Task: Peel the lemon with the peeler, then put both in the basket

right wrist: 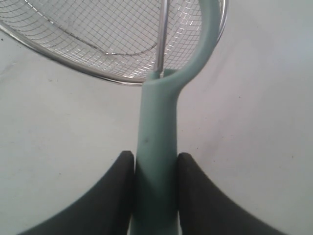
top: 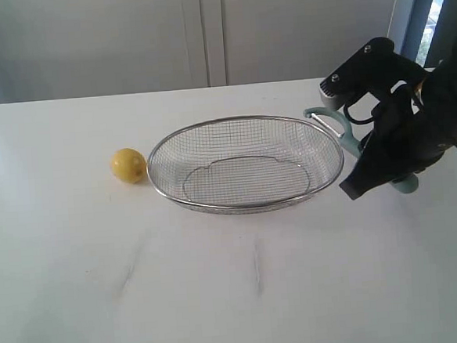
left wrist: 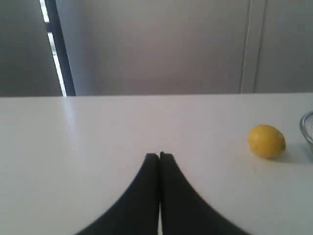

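The peeler [right wrist: 156,112] is clamped by the right gripper [right wrist: 155,159], right of the basket [top: 247,209]; the lemon [top: 128,165] is seen left of it. The head, seemingly over the rim, could be snagged when lowered.

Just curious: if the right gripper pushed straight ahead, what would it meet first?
Probably the basket rim: the peeler held in the right gripper points straight at it, though height is unclear.
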You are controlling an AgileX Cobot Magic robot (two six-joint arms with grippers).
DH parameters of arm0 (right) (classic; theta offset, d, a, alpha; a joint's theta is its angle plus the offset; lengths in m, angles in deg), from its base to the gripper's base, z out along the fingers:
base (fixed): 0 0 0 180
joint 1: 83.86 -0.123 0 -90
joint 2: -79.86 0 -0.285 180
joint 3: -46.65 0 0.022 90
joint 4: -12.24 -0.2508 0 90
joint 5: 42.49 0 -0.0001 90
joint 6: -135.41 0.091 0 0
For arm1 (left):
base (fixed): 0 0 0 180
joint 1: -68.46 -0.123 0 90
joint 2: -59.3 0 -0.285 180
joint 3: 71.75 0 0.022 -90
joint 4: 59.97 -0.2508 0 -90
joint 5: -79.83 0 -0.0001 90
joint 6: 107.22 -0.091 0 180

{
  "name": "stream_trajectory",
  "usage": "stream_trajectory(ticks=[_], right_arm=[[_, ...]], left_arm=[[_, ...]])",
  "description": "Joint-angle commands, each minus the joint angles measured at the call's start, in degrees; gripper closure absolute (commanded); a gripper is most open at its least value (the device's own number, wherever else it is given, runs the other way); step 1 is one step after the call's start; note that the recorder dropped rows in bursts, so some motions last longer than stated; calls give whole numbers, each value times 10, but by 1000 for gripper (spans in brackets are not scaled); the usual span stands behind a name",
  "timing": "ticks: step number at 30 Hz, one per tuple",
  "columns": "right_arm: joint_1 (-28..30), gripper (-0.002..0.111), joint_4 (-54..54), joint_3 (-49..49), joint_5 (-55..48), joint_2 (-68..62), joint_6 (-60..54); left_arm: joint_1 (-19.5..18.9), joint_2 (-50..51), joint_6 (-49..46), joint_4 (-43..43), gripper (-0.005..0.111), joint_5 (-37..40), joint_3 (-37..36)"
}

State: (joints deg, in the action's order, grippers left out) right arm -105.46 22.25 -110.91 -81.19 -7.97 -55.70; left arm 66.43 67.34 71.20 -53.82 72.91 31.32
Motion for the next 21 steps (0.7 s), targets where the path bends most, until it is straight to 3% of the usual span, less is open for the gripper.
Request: stream_trajectory(ticks=[1, 6, 11, 16, 21], right_arm=[[5, 108, -1, 1, 7, 2, 0], [5, 108, -1, 1, 7, 2, 0], [5, 108, -1, 1, 7, 2, 0], [5, 108, -1, 1, 7, 2, 0], [5, 108, -1, 1, 7, 2, 0]], left_arm=[[0, -3, 1, 1, 107, -76, -3], [0, -3, 27, 1, 107, -174, -3], [0, 19, 48, 53, 107, -349, -3], [0, 90, 48, 56, 107, -351, 55], [0, 213, 48, 49, 107, -351, 158]])
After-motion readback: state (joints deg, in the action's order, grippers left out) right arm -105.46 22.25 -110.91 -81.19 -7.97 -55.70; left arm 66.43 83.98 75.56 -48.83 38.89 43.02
